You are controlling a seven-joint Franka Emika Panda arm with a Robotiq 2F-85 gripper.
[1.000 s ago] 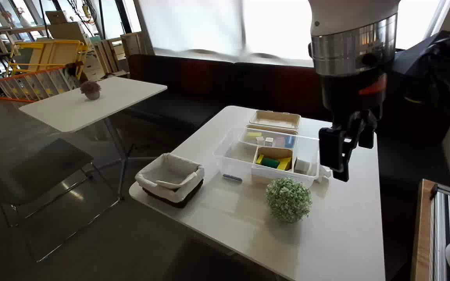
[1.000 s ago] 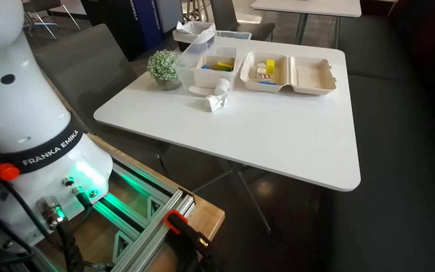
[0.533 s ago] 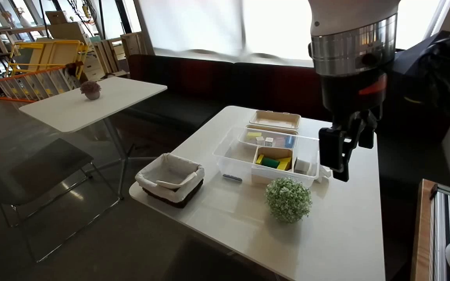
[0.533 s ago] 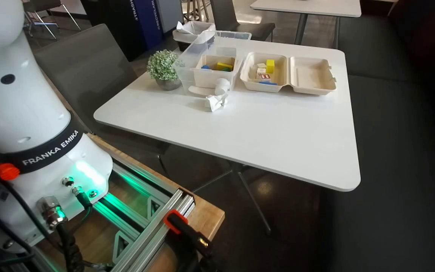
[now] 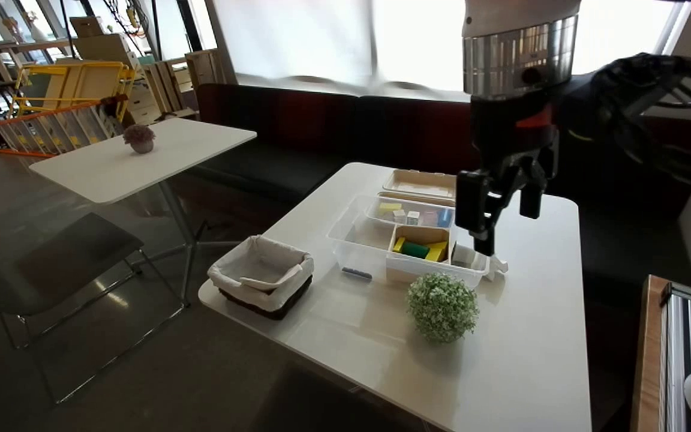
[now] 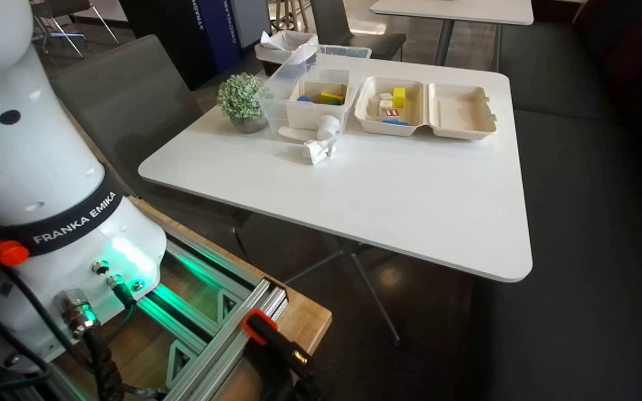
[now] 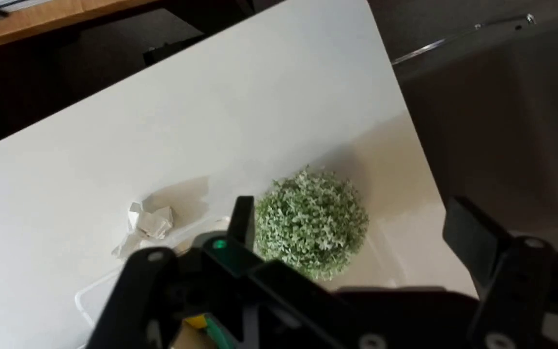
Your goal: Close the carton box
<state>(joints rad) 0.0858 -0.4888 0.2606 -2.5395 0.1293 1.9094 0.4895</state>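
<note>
The carton box is a beige clamshell on the table, open, its base [image 6: 366, 114] holding yellow, white, red and blue blocks. Its hinged lid [image 6: 461, 110] lies folded flat back on the table. In an exterior view the lid [image 5: 420, 182] shows behind the base, whose rim [image 5: 415, 197] is partly seen through a clear bin. My gripper [image 5: 506, 224] is open and empty, in the air above the table, overlapping the lid's right end in that view. In the wrist view the gripper [image 7: 354, 215] shows fingers wide apart with nothing between them; the carton box is out of that view.
The clear plastic bin [image 5: 354, 255] stands beside the carton base, holding a beige box with yellow and green blocks. A round green plant [image 7: 310, 223] stands below the gripper in the wrist view. Crumpled paper [image 6: 319, 150] and a cloth-lined basket [image 5: 231, 279] are also on the table.
In an exterior view my gripper has moved left and slightly up over the last half second, after holding still. It stays open. The carton box and other objects have not moved.
</note>
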